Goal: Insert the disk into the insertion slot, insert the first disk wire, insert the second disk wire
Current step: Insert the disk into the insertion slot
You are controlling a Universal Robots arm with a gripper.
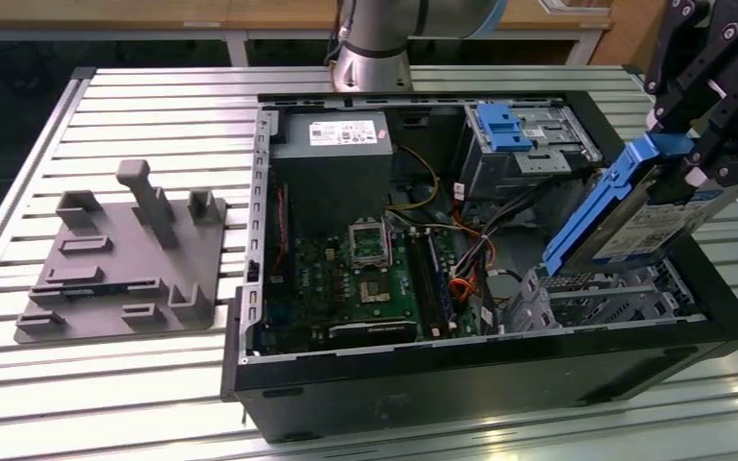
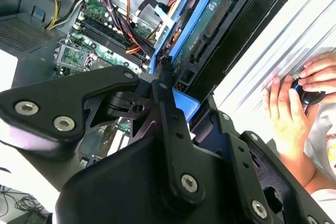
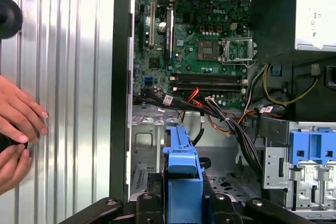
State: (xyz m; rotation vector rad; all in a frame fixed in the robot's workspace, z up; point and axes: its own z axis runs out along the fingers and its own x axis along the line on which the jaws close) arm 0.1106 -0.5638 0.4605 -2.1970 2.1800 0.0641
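We find the pincer (image 1: 692, 161) pinching the disk (image 1: 636, 216), held tilted above the insertion slot (image 1: 606, 296), apparently to align its entry

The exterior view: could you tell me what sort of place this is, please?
Probably a robotics lab bench: a slatted aluminium worktable, an open black desktop computer case on it, and a grey robot arm mounted behind.

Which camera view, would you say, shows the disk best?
The exterior view: the disk appears nearly whole, label visible. The second wrist view shows its connector side, the first wrist view its blue end.
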